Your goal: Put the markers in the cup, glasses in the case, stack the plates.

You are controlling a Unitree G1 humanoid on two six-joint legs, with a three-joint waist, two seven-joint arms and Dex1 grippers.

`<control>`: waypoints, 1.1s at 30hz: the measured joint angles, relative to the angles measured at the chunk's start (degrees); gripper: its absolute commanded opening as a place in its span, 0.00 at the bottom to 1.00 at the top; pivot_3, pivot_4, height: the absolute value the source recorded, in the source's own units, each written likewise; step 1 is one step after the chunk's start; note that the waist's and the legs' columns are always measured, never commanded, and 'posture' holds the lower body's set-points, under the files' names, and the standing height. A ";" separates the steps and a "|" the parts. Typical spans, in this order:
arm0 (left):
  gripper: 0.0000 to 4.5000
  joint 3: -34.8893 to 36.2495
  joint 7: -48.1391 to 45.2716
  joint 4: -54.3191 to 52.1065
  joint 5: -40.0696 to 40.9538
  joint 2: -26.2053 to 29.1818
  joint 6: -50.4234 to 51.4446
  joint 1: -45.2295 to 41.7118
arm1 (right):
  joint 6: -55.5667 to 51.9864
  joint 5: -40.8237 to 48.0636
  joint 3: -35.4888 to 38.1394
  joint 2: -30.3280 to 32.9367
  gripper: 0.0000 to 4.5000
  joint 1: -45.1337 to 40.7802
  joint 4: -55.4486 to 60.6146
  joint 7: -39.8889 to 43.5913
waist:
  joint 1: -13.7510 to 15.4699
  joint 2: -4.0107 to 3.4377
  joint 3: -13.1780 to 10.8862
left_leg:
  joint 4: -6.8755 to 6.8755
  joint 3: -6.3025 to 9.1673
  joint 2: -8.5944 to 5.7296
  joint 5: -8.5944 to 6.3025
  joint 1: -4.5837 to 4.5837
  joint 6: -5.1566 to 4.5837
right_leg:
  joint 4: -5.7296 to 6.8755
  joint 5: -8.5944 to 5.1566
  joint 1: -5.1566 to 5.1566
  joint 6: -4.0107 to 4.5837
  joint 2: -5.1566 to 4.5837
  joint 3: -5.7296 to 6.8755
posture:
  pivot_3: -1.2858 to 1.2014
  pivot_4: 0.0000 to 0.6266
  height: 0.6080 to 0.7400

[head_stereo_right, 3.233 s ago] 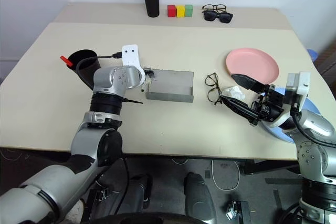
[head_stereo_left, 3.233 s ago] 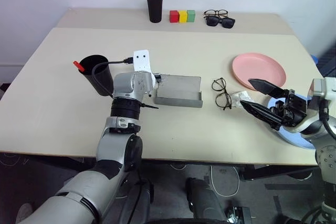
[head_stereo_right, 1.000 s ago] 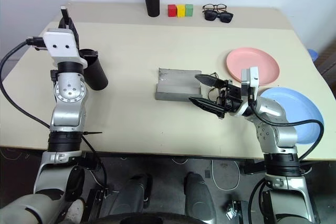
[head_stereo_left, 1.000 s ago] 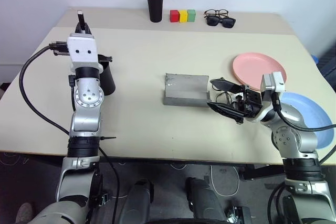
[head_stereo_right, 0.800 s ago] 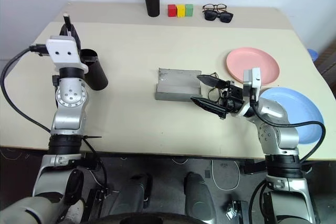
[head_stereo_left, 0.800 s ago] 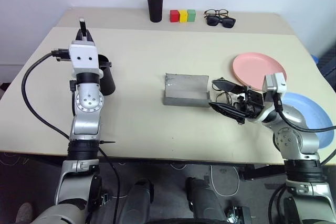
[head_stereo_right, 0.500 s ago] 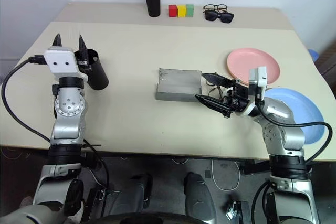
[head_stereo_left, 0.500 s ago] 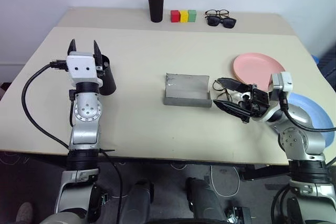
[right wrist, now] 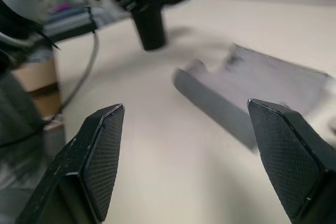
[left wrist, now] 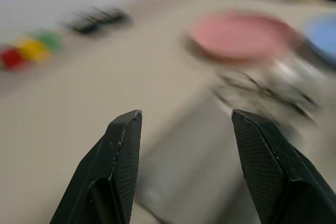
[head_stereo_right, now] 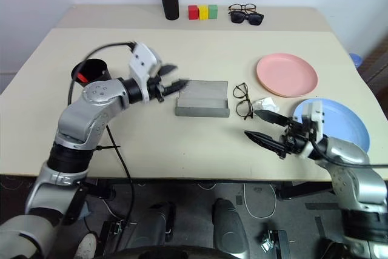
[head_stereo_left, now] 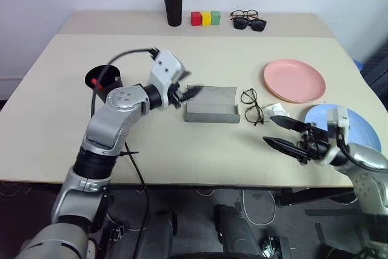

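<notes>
While the grey hard-shell spectacle case lies open near the middle of the beige tabletop, the left pincer hangs just beside its far left corner with its black fingers spread apart and nothing between them. Just to the right of the case lie the thin black wire-framed glasses, close by but apart from it. Further right of the case the right pincer hovers low over the tabletop, its two black fingers wide and empty, pointing back toward the case. Beyond the glasses from the case sits the salmon pink round plate, and the light blue round plate lies at the tabletop's right edge behind the right pincer. Left of the case stands the wide black plastic cup, with a red-bodied marker showing inside its rim.
</notes>
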State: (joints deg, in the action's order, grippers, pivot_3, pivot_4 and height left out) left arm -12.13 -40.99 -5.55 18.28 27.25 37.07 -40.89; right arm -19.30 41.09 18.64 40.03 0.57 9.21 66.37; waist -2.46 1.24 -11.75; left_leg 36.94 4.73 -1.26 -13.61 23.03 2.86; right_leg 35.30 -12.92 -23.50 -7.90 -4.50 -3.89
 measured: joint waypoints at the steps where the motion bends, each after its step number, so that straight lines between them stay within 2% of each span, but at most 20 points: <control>1: 0.61 -1.70 -3.57 2.45 -0.31 0.74 -0.84 -1.22 | 0.21 -0.42 1.13 0.02 0.85 2.09 1.21 -0.84 | 0.01 0.00 0.00 | 0.06 -0.02 -0.01 0.00 0.01 0.00 | -0.02 -0.01 0.01 0.02 -0.01 -0.01 | 0.52 0.24 1.00; 5: 0.61 -7.18 -16.01 14.52 -3.16 1.68 -7.49 -8.02 | 1.01 -1.69 6.11 0.20 0.85 9.41 5.78 -3.78 | 0.22 0.00 0.00 | 0.18 -0.05 -0.03 0.00 0.09 0.00 | -0.16 -0.01 0.06 0.07 -0.07 -0.02 | 0.52 0.24 1.00; 9: 0.61 -11.24 -26.36 30.89 -8.03 -0.22 -17.97 -16.03 | 1.52 -2.70 11.94 0.13 0.85 17.55 11.37 -6.12 | 0.64 0.01 0.00 | 0.13 -0.05 -0.03 -0.01 0.15 -0.01 | -0.22 -0.02 0.04 0.08 -0.08 -0.02 | 0.52 0.24 1.00; 14: 0.61 -13.74 -33.65 49.03 -14.17 -5.02 -29.44 -23.49 | 2.93 -3.79 17.01 -1.31 0.85 24.88 17.25 -9.19 | 1.15 0.04 -0.01 | 0.12 -0.05 -0.03 -0.04 0.28 -0.07 | -0.25 -0.03 -0.10 0.06 -0.08 -0.02 | 0.52 0.24 1.00; 19: 0.61 -14.44 -38.25 60.97 -19.16 -8.82 -37.62 -27.82 | 3.94 -3.90 20.70 -4.12 0.85 31.27 21.13 -10.96 | 1.82 0.06 -0.02 | 0.13 -0.05 -0.05 -0.08 0.36 -0.13 | -0.31 -0.07 -0.12 0.00 -0.12 -0.02 | 0.52 0.24 1.00; 22: 0.42 -14.91 -37.59 65.87 -22.31 -11.64 -40.21 -29.02 | 4.67 -3.83 21.40 -5.67 0.85 33.14 23.39 -12.05 | 1.83 0.09 -0.04 | 0.16 -0.05 -0.05 -0.08 0.37 -0.13 | -0.31 -0.08 -0.12 -0.02 -0.13 -0.02 | 0.52 0.24 1.00; 25: 0.08 -15.09 -37.72 67.99 -24.32 -13.26 -40.82 -29.53 | 5.08 -3.80 22.23 -6.33 0.85 34.70 24.76 -12.77 | 1.62 0.10 -0.05 | 0.15 -0.04 -0.04 -0.09 0.36 -0.14 | -0.30 -0.15 -0.13 -0.13 -0.12 -0.02 | 0.52 0.24 1.00; 26: 0.02 -15.08 -38.01 68.16 -24.61 -13.31 -40.98 -29.60 | 5.15 -3.80 22.32 -6.39 0.85 34.94 24.78 -12.96 | 1.59 0.10 -0.04 | 0.15 -0.04 -0.03 -0.09 0.35 -0.14 | -0.29 -0.14 -0.12 -0.12 -0.12 -0.02 | 0.52 0.24 1.00; 33: 0.02 -14.00 -40.23 67.76 -26.11 -13.43 -38.42 -29.63 | 5.61 -3.91 21.72 -6.29 0.85 33.52 24.61 -13.58 | 1.67 0.10 -0.04 | 0.16 -0.04 -0.04 -0.09 0.35 -0.14 | -0.27 -0.10 -0.11 -0.06 -0.12 -0.02 | 0.52 0.24 1.00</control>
State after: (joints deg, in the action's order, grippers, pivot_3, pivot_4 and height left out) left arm -26.13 -81.22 62.21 -7.83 13.82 -1.34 -70.52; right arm -13.69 37.18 40.36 33.75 34.08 33.81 52.79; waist -0.79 1.34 -11.80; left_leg 37.10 4.68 -1.30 -13.70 23.37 2.72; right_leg 35.04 -13.02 -23.61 -7.96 -4.62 -3.91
